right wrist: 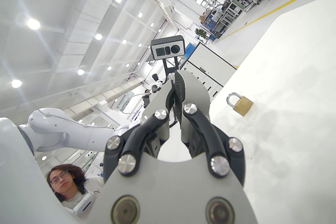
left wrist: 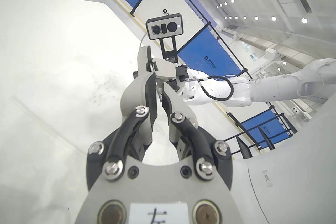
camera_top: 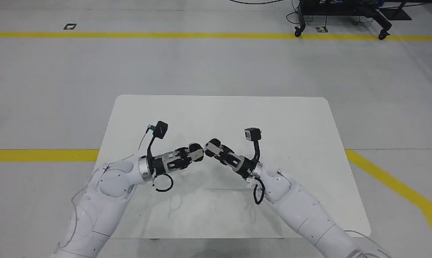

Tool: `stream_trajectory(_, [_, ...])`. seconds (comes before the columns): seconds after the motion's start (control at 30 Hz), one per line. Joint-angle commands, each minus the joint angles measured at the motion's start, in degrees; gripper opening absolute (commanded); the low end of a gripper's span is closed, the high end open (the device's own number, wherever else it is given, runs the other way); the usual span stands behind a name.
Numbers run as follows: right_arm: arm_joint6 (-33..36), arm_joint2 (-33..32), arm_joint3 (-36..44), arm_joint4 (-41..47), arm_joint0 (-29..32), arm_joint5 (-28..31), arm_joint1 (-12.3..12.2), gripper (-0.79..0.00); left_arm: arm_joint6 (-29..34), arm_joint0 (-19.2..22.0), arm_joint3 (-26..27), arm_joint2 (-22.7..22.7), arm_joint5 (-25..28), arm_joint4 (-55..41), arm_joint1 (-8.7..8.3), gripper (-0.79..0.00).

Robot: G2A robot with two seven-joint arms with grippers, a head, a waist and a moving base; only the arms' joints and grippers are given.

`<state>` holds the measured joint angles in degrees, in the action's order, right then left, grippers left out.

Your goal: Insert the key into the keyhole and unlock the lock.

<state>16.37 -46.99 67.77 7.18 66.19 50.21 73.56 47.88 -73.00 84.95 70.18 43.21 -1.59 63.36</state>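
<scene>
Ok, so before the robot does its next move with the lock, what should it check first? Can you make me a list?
1. Padlock lying on the table, looking closed: ok.
2. Padlock held steady by a gripper: not ok, it lies apart from both.
3. Key in a gripper: cannot tell.
4. Right gripper shut: ok.
5. Left gripper and right gripper clear of each other: not ok, in the top view their tips meet or nearly meet above the table.
6. Keyhole turned toward a gripper: cannot tell.
</scene>
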Motion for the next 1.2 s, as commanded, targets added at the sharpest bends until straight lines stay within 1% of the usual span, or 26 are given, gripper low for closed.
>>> stream_trajectory(0.0, [0.19,-0.18,0.14,-0.23,0.21,0.08,0.03,-0.785,-0.56,-0.01,0.16,-0.34,-0.06,0.43,0.0,-0.785])
stream_trajectory(0.1, [0.38,-0.62,0.59,-0.37,0.66,0.35,0.02,-0.785,-1.43,-0.01,0.33,-0.26,-0.07,1.66,-0.11,-0.785])
stream_trajectory(0.13, [0.49,-0.79,0.71,-0.37,0.83,0.5,0.01,-0.668,-1.83,-0.11,0.41,-0.23,-0.12,1.95,-0.14,-0.785])
stream_trajectory(0.17, [0.65,-0.93,0.86,-0.34,0.99,0.56,-0.01,-0.403,-2.46,-0.24,0.45,-0.08,-0.28,2.29,-0.17,-0.785])
stream_trajectory(0.2, [0.83,-1.06,1.0,-0.21,1.14,0.56,-0.02,0.0,-3.02,-0.4,0.54,0.04,-0.45,2.64,-0.21,-0.785])
stream_trajectory(0.4, [1.2,-1.16,1.15,-0.01,1.33,0.33,-0.03,0.0,-5.34,-1.35,1.18,1.31,-0.11,3.32,-0.56,-0.785])
stream_trajectory(0.5, [1.2,-1.16,1.15,-0.01,1.33,0.33,-0.03,0.0,-6.89,-1.83,0.93,2.78,-0.15,2.88,-0.81,-0.785])
stream_trajectory(0.6, [1.2,-1.16,1.15,-0.01,1.33,0.33,-0.03,0.0,-8.78,-2.09,0.36,4.32,-1.32,2.4,-1.0,-0.785])
stream_trajectory(0.87, [1.2,-1.16,1.15,-0.01,1.33,0.33,-0.03,0.0,-8.78,-2.09,0.36,4.32,-1.32,2.4,-1.0,-0.785])
stream_trajectory(0.97, [1.2,-1.16,1.15,-0.01,1.33,0.33,-0.03,0.0,-9.43,-2.53,2.06,3.84,-2.23,5.11,-1.02,-0.785])
stream_trajectory(1.0, [1.45,-1.32,1.44,-1.47,1.12,-0.11,-0.1,0.0,-9.13,-2.85,2.58,3.65,-1.77,4.56,-1.05,-0.785])
stream_trajectory(1.07, [4.18,-2.07,2.38,-7.37,0.29,-1.21,-0.6,0.0,-6.81,-3.3,2.95,3.56,-0.65,2.23,-1.28,-0.785])
stream_trajectory(1.13, [9.1,-3.46,3.18,-11.75,-0.4,-1.6,-1.54,0.0,-2.1,-3.19,2.89,3.49,0.44,-1.75,-1.68,-0.785])
stream_trajectory(1.17, [11.47,-4.66,3.6,-13.06,-0.53,-1.55,-2.14,0.0,1.81,-2.98,2.72,2.93,0.24,-3.9,-1.93,-0.785])
